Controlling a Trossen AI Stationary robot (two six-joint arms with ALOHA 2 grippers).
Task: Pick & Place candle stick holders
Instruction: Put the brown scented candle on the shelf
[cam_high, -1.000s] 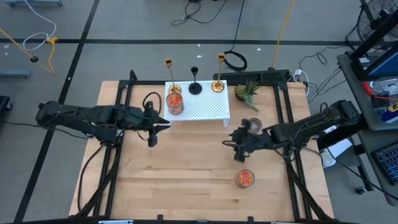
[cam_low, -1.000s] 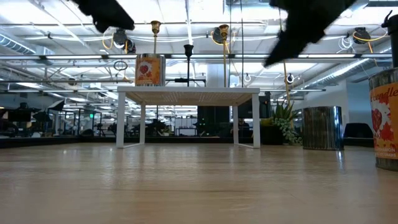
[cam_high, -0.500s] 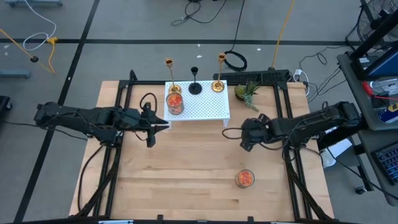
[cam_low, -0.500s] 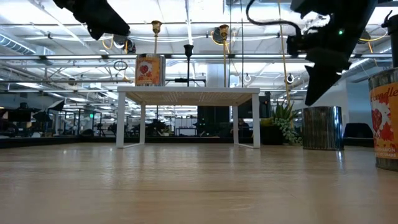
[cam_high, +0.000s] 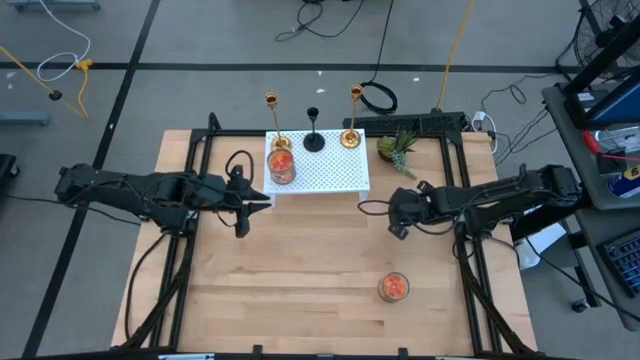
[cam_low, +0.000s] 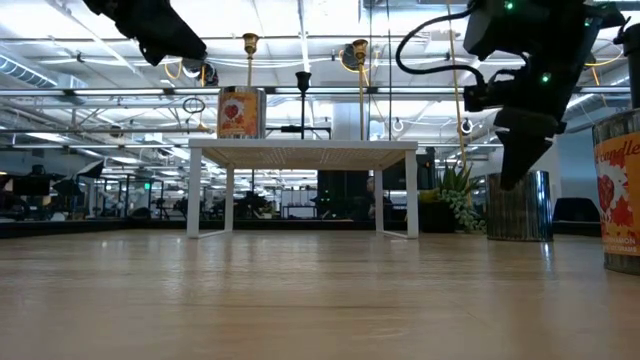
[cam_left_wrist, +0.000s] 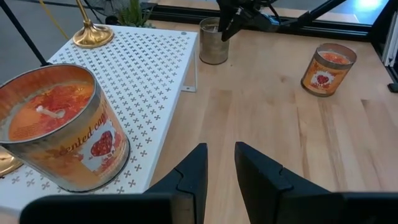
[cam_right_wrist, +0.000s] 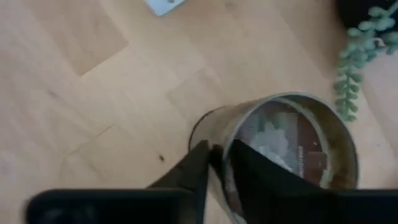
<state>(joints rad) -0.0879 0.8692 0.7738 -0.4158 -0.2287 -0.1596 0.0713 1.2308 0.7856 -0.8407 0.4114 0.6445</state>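
Two brass candlesticks (cam_high: 276, 132) (cam_high: 352, 128) and a shorter black one (cam_high: 314, 138) stand upright on their round bases along the far edge of a white perforated shelf (cam_high: 330, 172). My left gripper (cam_high: 264, 202) hovers part open at the shelf's left end, beside an orange candle jar (cam_left_wrist: 59, 127). My right gripper (cam_high: 396, 222) is part open and closing, and points down at the near rim of a silver tin (cam_right_wrist: 292, 146) to the right of the shelf. In the low view it (cam_low: 512, 180) hangs level with the tin's top. My right gripper comes at the silver tin from above, its fingers (cam_right_wrist: 194, 169) standing over the tin's near rim (cam_right_wrist: 211, 127). I cannot tell whether they touch it. The tin stands upright on the table.
A second candle jar (cam_high: 394, 287) stands on the table near the right front. A small green plant (cam_high: 398, 148) stands behind the tin. A black frame (cam_high: 440, 130) runs along the table's edges. Bare wood lies in front of the shelf.
My right gripper has gone toward the table's far edge, from a spot nearer the front candle jar to the silver tin. It has tipped from a slant to pointing down and has come lower. The tin has stayed in place.
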